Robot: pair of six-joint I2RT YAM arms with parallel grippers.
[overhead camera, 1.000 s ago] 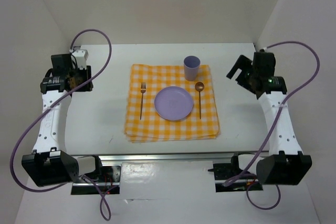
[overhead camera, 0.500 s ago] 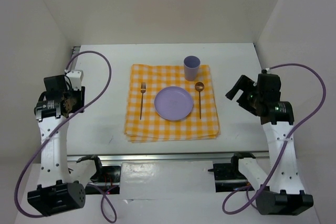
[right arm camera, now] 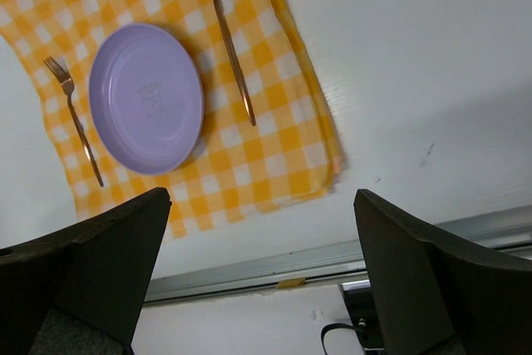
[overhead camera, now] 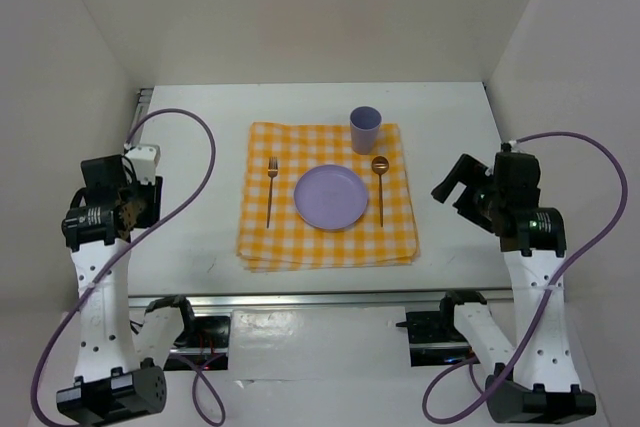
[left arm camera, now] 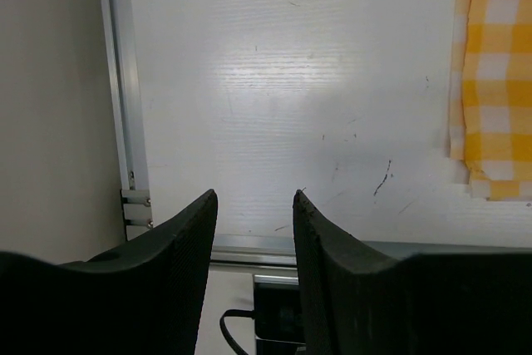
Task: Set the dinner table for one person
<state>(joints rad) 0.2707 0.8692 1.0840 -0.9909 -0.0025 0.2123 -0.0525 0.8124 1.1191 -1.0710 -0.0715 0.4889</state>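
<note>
On the white dinner table (overhead camera: 200,137) lies a yellow-and-white checked cloth (overhead camera: 330,242). A purple plate (overhead camera: 330,197) sits at its middle, with a fork (overhead camera: 270,192) to the left and a copper spoon (overhead camera: 380,187) to the right. A purple cup (overhead camera: 365,129) stands at the cloth's far edge. My left gripper (overhead camera: 135,197) hovers over bare table left of the cloth, jaws partly open and empty (left arm camera: 254,197). My right gripper (overhead camera: 455,185) hangs right of the cloth, wide open and empty (right arm camera: 262,197). The right wrist view shows the plate (right arm camera: 145,97), fork (right arm camera: 75,118) and spoon (right arm camera: 224,39).
A metal rail (overhead camera: 320,297) runs along the table's near edge, also seen as the rail (right arm camera: 332,259) below my right fingers. White walls enclose the table on the left, back and right. Purple cables loop from both arms. The cloth's left edge (left arm camera: 495,81) shows in the left wrist view.
Both arms have drawn back toward the near edge. The jaws of both grippers have kept their openings. Nothing on the cloth has moved.
</note>
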